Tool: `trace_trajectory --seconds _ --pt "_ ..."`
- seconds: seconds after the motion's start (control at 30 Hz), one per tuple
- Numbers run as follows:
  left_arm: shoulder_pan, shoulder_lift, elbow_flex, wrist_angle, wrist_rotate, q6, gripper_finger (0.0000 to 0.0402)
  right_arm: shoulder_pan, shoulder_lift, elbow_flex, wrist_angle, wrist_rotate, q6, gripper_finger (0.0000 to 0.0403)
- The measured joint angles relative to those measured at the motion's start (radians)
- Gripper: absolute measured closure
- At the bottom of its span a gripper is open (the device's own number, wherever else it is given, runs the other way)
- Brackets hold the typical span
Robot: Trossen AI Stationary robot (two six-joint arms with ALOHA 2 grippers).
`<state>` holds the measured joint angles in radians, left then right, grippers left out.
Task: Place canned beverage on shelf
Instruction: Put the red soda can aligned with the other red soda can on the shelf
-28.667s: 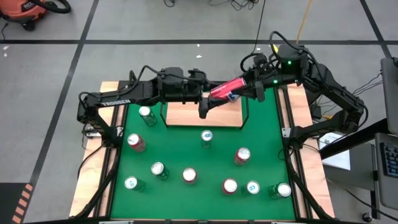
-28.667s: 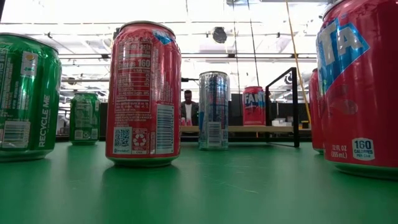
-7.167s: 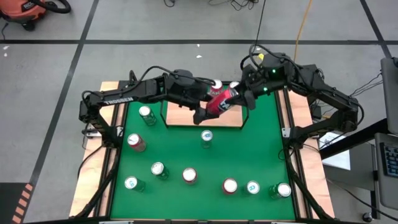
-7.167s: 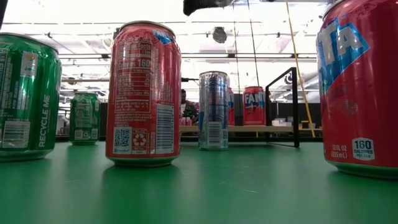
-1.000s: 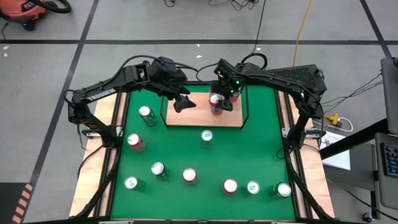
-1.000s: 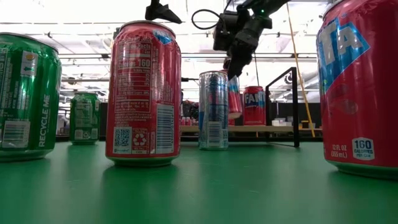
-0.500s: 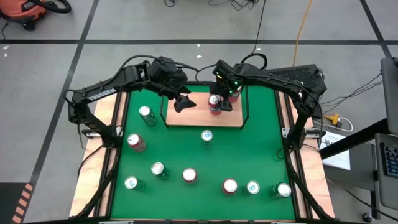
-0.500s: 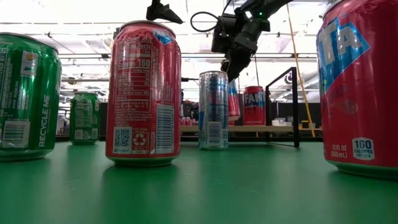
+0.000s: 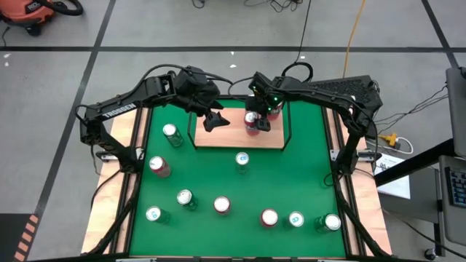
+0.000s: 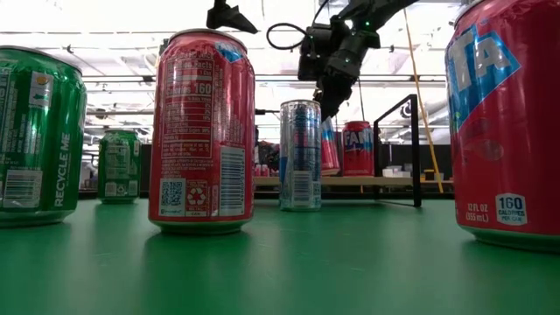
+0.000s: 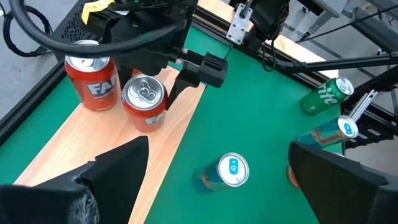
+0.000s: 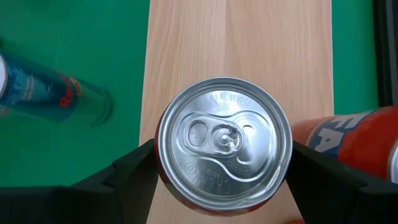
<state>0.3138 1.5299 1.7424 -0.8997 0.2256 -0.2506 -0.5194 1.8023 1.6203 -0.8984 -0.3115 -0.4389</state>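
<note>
A red can (image 12: 224, 143) with a silver top is over the light-wood shelf (image 9: 233, 135) with its black rail, beside a second red can (image 11: 90, 81) that stands on the board. My right gripper (image 9: 253, 119) is above the shelf, shut on the first can. In the low view this can (image 10: 330, 144) shows tilted behind a blue can, its bottom close over the board. My left gripper (image 9: 213, 120) is open and empty, up over the shelf's left part; it also shows in the low view (image 10: 232, 16). My right gripper pinches the red can's side wall just below the top rim (image 12: 160, 167) between its two fingers, one on each side. The fingers (image 12: 134, 177) come from above, pointing down. The can is a little tilted; whether its bottom touches the board, I cannot tell.
Several cans stand on the green table: a green one (image 9: 172, 134), a red one (image 9: 158, 166), a blue one (image 9: 242, 160) just in front of the shelf, and more along the near side (image 9: 269, 217). The shelf's black rail (image 9: 289, 127) rises at its right end.
My right gripper has gone down a long way with the red can, bringing the can's bottom closer to the shelf board. The can stays tilted in the hold.
</note>
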Motion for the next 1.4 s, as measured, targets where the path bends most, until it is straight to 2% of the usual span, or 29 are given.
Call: trace_trajectory --seconds 0.2,0.57,0.97,1.1,1.23,1.4 --pt "0.000 0.000 0.000 0.000 0.000 0.005 0.0018 0.001 0.000 0.000 0.006 0.040 0.008 0.0108" --pt "0.000 0.000 0.000 0.000 0.000 0.004 0.0018 0.001 0.000 0.000 0.004 0.056 0.024 0.0064" --pt "0.000 0.000 0.000 -0.004 0.000 0.002 0.0018 0.011 -0.085 0.060 -0.068 0.132 0.098 0.0064" --pt "0.000 0.000 0.000 -0.007 0.000 -0.003 0.0018 0.019 -0.139 0.061 -0.081 0.126 0.192 0.0064" --pt "0.000 0.000 0.000 -0.007 0.000 0.002 0.0018 0.056 -0.164 0.062 -0.086 0.057 0.238 0.0069" --pt "0.000 0.000 0.000 -0.007 -0.005 0.004 0.0018 0.116 -0.154 0.062 -0.082 0.048 0.251 0.0105"
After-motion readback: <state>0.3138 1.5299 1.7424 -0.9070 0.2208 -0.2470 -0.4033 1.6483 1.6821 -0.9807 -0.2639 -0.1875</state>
